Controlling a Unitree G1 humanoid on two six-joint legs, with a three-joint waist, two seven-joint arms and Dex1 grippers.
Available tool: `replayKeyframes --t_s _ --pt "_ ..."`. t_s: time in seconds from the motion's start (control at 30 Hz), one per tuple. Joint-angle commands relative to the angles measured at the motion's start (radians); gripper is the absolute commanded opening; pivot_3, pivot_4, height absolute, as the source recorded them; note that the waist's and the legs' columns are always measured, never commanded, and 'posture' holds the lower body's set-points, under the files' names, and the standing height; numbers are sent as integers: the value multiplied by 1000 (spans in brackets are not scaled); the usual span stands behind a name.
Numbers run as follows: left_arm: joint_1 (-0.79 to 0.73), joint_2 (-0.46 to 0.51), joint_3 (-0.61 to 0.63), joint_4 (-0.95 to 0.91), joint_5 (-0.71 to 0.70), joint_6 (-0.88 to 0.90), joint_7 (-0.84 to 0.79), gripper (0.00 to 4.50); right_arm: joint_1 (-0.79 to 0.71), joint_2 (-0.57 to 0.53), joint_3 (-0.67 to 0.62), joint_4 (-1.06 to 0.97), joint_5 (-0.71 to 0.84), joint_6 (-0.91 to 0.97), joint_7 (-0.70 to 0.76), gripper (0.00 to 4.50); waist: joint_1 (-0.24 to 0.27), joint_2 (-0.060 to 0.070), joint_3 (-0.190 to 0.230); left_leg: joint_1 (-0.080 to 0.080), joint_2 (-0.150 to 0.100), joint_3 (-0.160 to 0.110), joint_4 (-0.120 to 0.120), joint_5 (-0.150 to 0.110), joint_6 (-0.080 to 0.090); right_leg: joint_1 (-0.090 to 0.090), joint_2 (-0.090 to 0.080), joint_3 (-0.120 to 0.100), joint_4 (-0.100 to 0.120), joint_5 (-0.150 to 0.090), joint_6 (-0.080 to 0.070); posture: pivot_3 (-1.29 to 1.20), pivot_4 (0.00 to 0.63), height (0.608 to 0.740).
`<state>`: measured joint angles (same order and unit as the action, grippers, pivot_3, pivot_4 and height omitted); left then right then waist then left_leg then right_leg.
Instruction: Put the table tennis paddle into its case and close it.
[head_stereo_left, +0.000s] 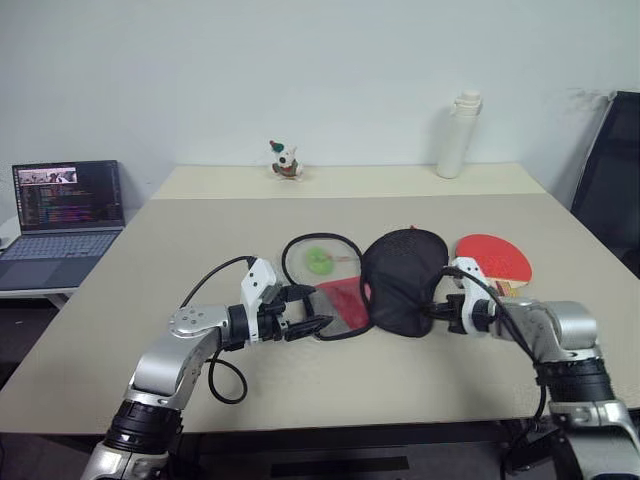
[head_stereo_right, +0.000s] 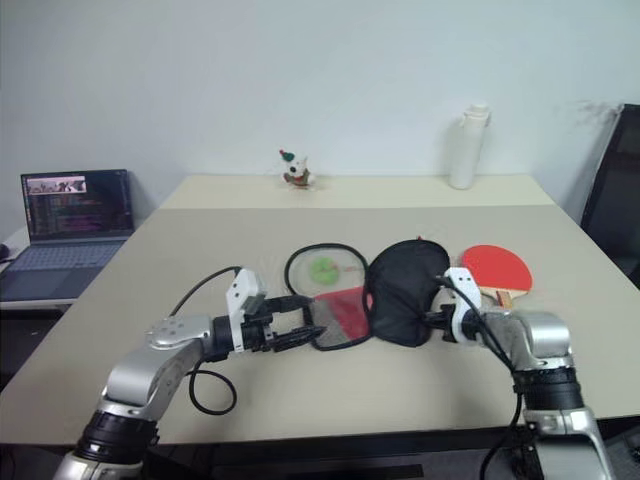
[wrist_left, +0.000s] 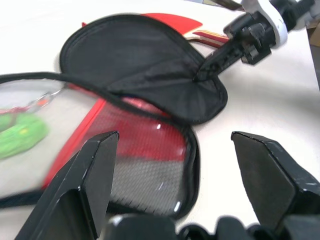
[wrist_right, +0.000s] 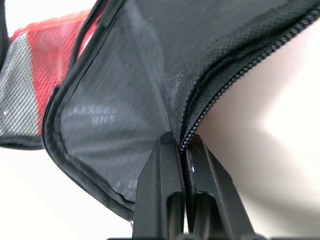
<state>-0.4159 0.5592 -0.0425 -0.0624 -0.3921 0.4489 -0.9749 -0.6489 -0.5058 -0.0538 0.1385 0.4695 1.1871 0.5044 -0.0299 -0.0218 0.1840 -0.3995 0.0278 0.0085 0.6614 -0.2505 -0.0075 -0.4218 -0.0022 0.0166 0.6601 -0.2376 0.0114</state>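
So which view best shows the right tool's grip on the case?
The right wrist view: the right tool is pinched shut on the case at its zipper edge. The left wrist view shows this from farther off; the eye views show it small.

table (head_stereo_left: 150, 290) | on it: case (head_stereo_left: 400, 285), paddle (head_stereo_left: 495, 258), bottle (head_stereo_left: 458, 135), figurine (head_stereo_left: 286, 160)
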Motion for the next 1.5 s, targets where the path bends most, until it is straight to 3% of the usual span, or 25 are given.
replayKeyframes --t_s 0.03,0.27,0.3,0.37,0.47,0.6,0.73,0.93,1.13,1.5 --pt "-28 -9 -9 1 4 -31 -11 3931 -57 -68 50 71 -36 -64 91 31 0 0 0 0 0 0 0 0 0 0 0 0 0 0 0 0 150 740" --pt "-20 -17 -23 17 13 -59 -15 3931 -146 -116 132 208 -94 -143 211 31 0 0 0 0 0 1 0 0 0 0 0 0 0 0 0 0 150 740" --pt "-19 -18 -25 18 15 -62 -15 3931 -156 -115 136 229 -107 -159 213 212 0 0 0 0 0 1 0 0 0 0 0 0 0 0 0 0 150 740" --pt "-17 -20 -28 21 18 -68 -17 3931 -171 -111 134 259 -126 -184 214 649 0 0 0 0 0 1 0 0 0 0 0 0 0 0 0 0 150 740" --pt "-15 -23 -30 23 21 -72 -18 3931 -183 -118 147 287 -165 -229 223 1669 0 0 0 0 1 1 0 0 0 0 0 0 0 0 0 0 150 740" --pt "-6 -32 -38 19 26 -79 -17 3931 -179 -215 207 298 -284 -415 275 3034 0 1 1 0 1 1 0 0 0 0 0 0 -1 0 0 0 150 740" --pt "1 -38 -41 13 25 -81 -18 3931 -176 -254 105 251 -226 -386 296 4437 1 0 1 -1 1 1 0 0 0 0 -1 0 -1 0 0 0 150 740" --pt "-13 -45 -50 25 26 -85 -25 3931 -100 -271 -62 174 -197 -337 189 4482 1 0 1 0 1 1 0 0 0 0 -1 0 0 0 0 0 150 740" --pt "-47 -52 -66 54 32 -95 -40 3931 -19 -184 -157 186 -255 -336 -69 4482 -1 0 1 0 1 2 1 0 0 0 -1 1 0 0 0 0 150 740" --pt "-68 -51 -67 68 40 -98 -51 3931 17 -48 -195 214 -249 -310 -211 4482 -2 0 1 0 1 3 0 0 0 0 0 2 1 0 0 0 150 740"
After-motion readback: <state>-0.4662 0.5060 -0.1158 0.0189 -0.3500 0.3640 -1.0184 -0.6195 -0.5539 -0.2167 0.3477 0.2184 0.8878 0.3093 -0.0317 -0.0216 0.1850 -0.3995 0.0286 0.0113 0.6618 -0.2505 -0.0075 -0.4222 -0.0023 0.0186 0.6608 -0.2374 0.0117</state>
